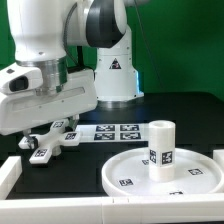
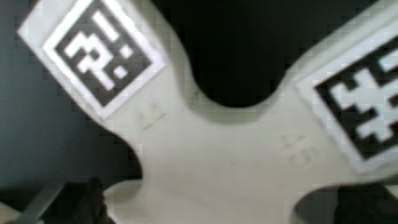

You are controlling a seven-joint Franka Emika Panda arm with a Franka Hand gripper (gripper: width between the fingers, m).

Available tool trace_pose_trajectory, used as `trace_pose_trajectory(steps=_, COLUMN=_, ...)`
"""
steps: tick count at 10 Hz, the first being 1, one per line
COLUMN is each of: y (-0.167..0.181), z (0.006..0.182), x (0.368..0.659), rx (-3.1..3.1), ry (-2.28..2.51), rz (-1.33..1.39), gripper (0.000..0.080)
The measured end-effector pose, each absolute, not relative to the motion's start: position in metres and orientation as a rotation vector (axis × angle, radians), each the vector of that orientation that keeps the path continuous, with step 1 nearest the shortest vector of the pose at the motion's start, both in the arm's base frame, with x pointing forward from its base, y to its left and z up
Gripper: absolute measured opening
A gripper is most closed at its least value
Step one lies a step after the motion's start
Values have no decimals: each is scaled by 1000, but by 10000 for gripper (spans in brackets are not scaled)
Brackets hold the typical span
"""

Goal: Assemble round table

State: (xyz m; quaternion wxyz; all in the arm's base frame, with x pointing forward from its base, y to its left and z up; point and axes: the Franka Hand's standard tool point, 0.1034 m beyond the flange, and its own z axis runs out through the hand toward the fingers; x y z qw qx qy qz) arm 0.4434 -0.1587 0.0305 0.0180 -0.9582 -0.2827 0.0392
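The white cross-shaped foot piece (image 1: 45, 150) lies on the black table at the exterior view's left. It fills the wrist view (image 2: 214, 150) at very close range, with two tagged arms spreading apart. My gripper (image 1: 50, 135) hangs low right over it, open, its jaws either side of the foot's middle. I cannot tell whether they touch it. The large round rimmed disc (image 1: 195, 175) lies flat at the exterior view's right. The short cylindrical post (image 1: 160, 150) stands upright on it, tags facing the camera.
The marker board (image 1: 112, 131) lies flat between the foot piece and the disc. A white rail (image 1: 10, 175) borders the table's front left, and another white block (image 1: 216, 155) sits at the right edge. The arm's base (image 1: 115, 70) stands behind.
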Motion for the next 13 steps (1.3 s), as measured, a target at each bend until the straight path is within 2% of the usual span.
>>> trace_pose_trajectory(steps=6, y=-165, z=30, x=439, rx=-3002, ry=-681, rz=161, gripper=649)
trace_pose_trajectory(steps=12, y=-176, z=18, x=448, rx=-2982, ry=-699, rz=198, gripper=649)
trace_pose_trajectory(steps=13, y=-177, z=19, x=450, rx=-2983, ry=-700, rz=196, gripper=626)
